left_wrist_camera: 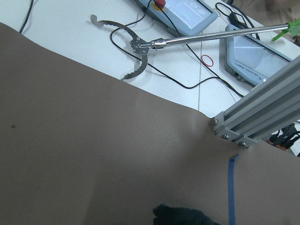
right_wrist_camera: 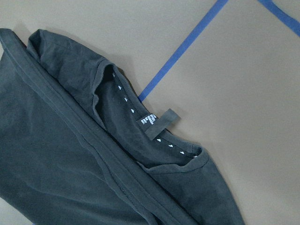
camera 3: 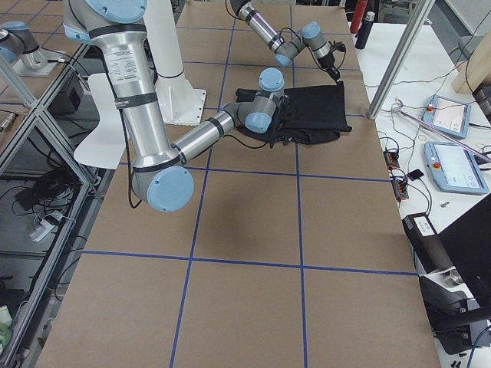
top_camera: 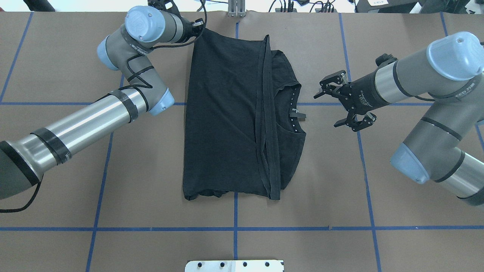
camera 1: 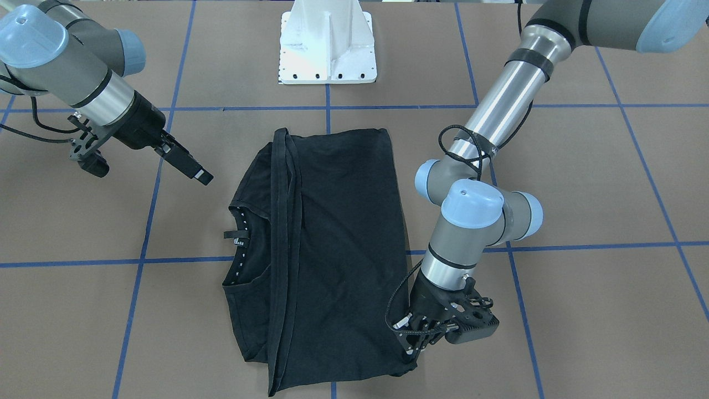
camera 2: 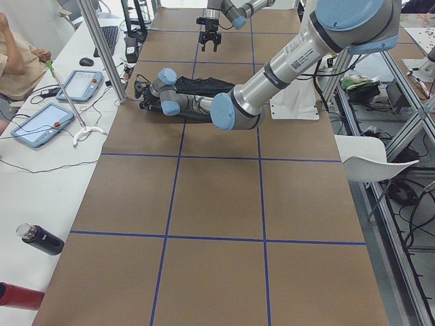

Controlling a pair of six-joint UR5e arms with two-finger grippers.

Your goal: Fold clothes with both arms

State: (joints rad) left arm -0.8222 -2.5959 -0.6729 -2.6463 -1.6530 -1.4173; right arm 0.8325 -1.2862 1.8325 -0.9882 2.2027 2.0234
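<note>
Black short-sleeved T-shirt (top_camera: 227,113) lay flat in the middle of the brown paper-covered table (top_camera: 321,189), doubled over, with the hem band lying beside the collar (right_wrist_camera: 154,140). Left gripper (camera 1: 411,348) sat at the shirt's far left corner; couldn't tell if its fingers were pinched on cloth or loose. Right gripper (top_camera: 329,105) hovered just beside the collar, fingers spread, clear of the fabric. My read: the next fold needs both grippers pinching through all layers, then lifting level and in sync, otherwise the hem skews.
</note>
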